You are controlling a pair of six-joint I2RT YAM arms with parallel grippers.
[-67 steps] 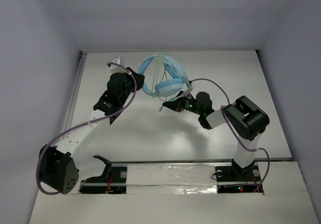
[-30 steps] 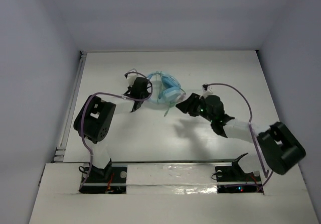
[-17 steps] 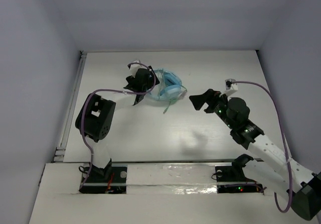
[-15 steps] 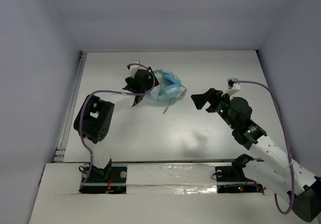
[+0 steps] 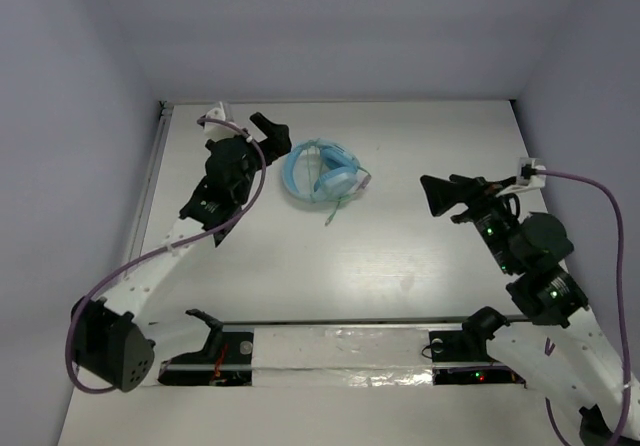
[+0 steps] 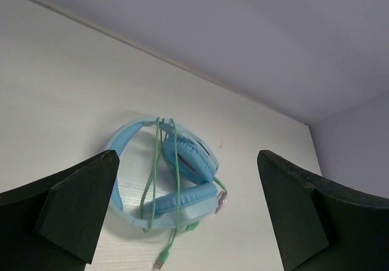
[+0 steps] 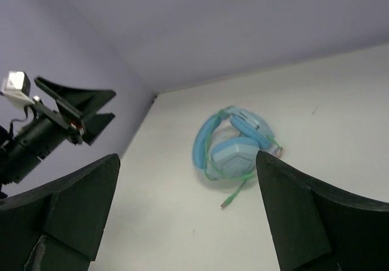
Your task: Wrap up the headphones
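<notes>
The light blue headphones (image 5: 320, 174) lie flat on the white table (image 5: 300, 266), toward the back and a little left of centre. Their pale-green cable (image 6: 161, 180) is looped several times over the headband and ear cups, and its plug end (image 5: 329, 220) trails loose toward the front. My left gripper (image 5: 272, 144) hovers open just left of the headphones (image 6: 182, 183), apart from them. To their right, well clear, my right gripper (image 5: 432, 194) is open and faces the headphones (image 7: 234, 152). Neither gripper holds anything.
Pale walls close in the table at the back and both sides, with a rail (image 5: 150, 196) along the left edge. Purple robot cables (image 5: 130, 266) run along both arms. The left arm's gripper (image 7: 73, 110) shows at the left of the right wrist view.
Both grippers have opened and pulled away from the headphones. The left arm drew back to the left, the right arm swung far to the right. The headphones now lie on the table.
</notes>
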